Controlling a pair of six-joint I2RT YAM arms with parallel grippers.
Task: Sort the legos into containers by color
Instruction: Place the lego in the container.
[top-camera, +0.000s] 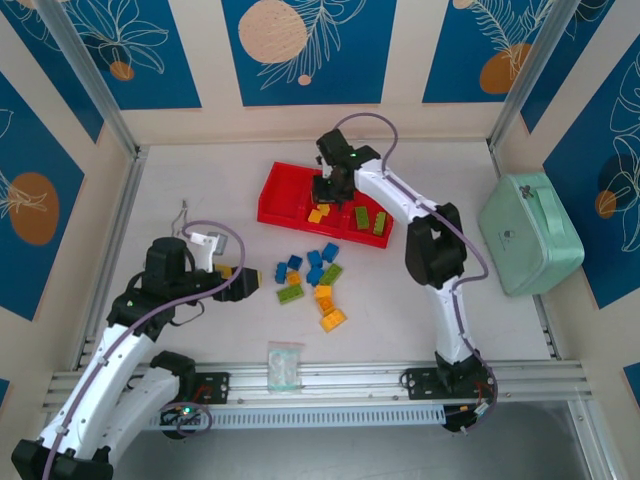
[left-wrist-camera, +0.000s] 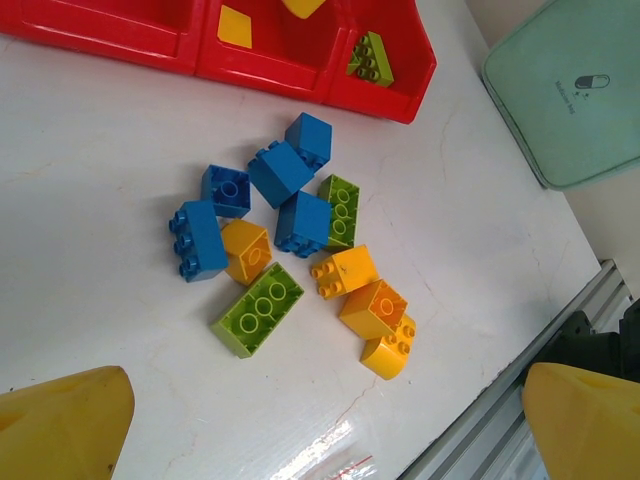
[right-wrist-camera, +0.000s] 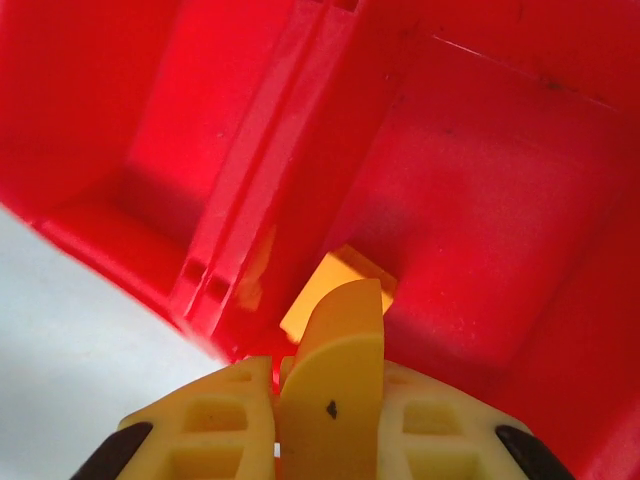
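Top external view: the red tray (top-camera: 285, 195) lies on the table (top-camera: 200, 190), at 12 o'clock of the loose legos (top-camera: 310, 280). The mint-green case (top-camera: 530, 235) sits at 3 o'clock, well apart from them. The clear bag (top-camera: 284, 365) lies at 6 o'clock of the pile, near the table's front edge.

Right claw (top-camera: 330, 190): positioned over the middle compartment of the tray. In the right wrist view the right claw (right-wrist-camera: 340, 310) is nearly closed, with its fingers (right-wrist-camera: 335, 370) slightly apart. One orange-yellow brick (right-wrist-camera: 350, 268) lies on the compartment floor just beyond the fingertips, near the divider wall.

Left claw (top-camera: 245, 278): positioned at 9 o'clock of the loose pile, just beside it, above the table. In the left wrist view the left claw (left-wrist-camera: 320, 430) stands wide and holds nothing. Its fingers (left-wrist-camera: 60, 420) sit at the lower corners of the view.

Loose legos (left-wrist-camera: 290, 240), left wrist view: five blue, two lime green and four orange-yellow bricks, clustered and mostly touching.

Tray contents, top external view: orange-yellow pieces (top-camera: 318, 212) in the middle compartment and green bricks (top-camera: 368, 220) in the right compartment.
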